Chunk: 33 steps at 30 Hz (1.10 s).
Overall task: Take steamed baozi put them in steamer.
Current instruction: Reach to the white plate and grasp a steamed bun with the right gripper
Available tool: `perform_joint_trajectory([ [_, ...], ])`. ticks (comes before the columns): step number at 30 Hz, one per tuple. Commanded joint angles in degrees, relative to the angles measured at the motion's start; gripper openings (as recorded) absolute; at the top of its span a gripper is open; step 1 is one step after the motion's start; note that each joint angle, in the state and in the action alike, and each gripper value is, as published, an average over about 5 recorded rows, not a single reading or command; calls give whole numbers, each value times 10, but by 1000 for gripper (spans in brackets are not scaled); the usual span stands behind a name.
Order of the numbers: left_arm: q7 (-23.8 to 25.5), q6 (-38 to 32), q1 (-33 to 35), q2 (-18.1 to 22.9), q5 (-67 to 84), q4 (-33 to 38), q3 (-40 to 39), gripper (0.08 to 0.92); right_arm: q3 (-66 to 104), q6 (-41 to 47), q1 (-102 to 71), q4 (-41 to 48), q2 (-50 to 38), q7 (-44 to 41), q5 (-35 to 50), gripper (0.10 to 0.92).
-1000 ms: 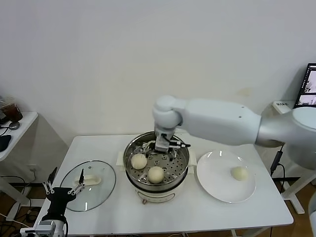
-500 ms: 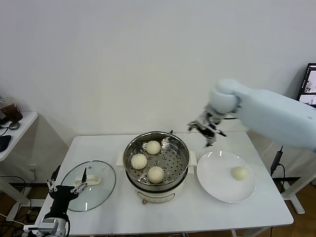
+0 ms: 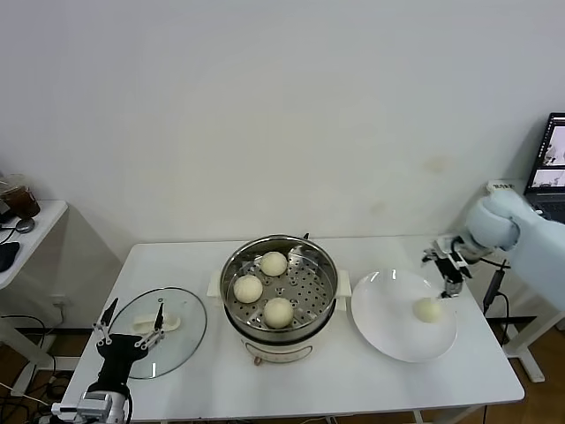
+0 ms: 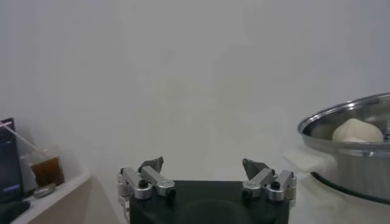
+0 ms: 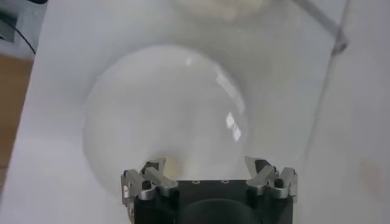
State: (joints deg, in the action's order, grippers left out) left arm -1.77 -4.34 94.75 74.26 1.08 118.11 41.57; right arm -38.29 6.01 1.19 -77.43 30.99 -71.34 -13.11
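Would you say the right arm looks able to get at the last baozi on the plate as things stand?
Probably yes. The right pincer hangs open just above the baozi, which sits alone on the white plate with nothing between them. The left pincer waits over the glass lid, well away.

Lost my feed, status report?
Right gripper open above last baozi on plate. Three in steamer. Left gripper open, parked. Nothing blocking.
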Motion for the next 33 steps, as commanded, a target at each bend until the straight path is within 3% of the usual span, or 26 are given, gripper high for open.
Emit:
perform_joint_trajectory([
  [1,0,-1,2,0,0,1,0,823,145,-9,-177,75,-11,12,-82,823],
  [22,0,-2,8,3,0,-2,14,823,138,-24,-160,157,116,47,-120,823],
  [30,0,-2,7,3,1,-4,15,823,139,-17,-160,163,129,48,-138,821],
  [33,0,-2,6,3,1,-5,15,823,140,-12,-159,162,128,47,-140,786],
])
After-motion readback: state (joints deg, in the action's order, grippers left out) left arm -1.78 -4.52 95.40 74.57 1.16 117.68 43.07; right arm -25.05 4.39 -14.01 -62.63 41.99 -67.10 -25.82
